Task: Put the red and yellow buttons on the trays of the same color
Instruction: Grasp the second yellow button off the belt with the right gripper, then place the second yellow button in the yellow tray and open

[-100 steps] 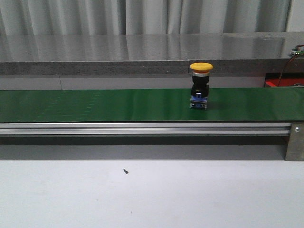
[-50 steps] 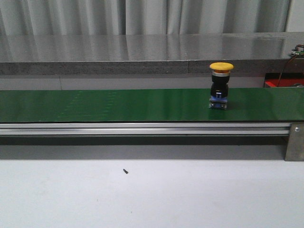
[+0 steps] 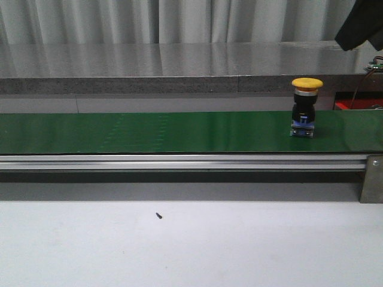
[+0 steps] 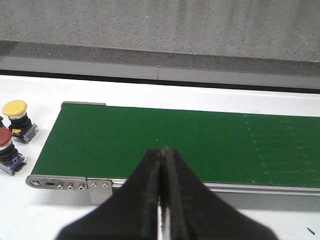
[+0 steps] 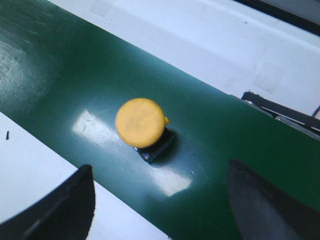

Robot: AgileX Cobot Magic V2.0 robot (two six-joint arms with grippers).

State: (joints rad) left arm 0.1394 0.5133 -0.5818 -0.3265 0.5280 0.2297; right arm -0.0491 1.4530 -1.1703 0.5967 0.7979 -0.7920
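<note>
A yellow button stands upright on the green conveyor belt, seen from above, about midway between the belt's two long edges. The right claw hangs above it, fingers spread wide and touching nothing.

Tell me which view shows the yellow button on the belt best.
The front view: the button stands in full profile, upright on the belt. The right wrist view shows its cap from above and part of its dark body, slightly blurred. The left wrist view misses it, showing two other buttons off the belt.
</note>
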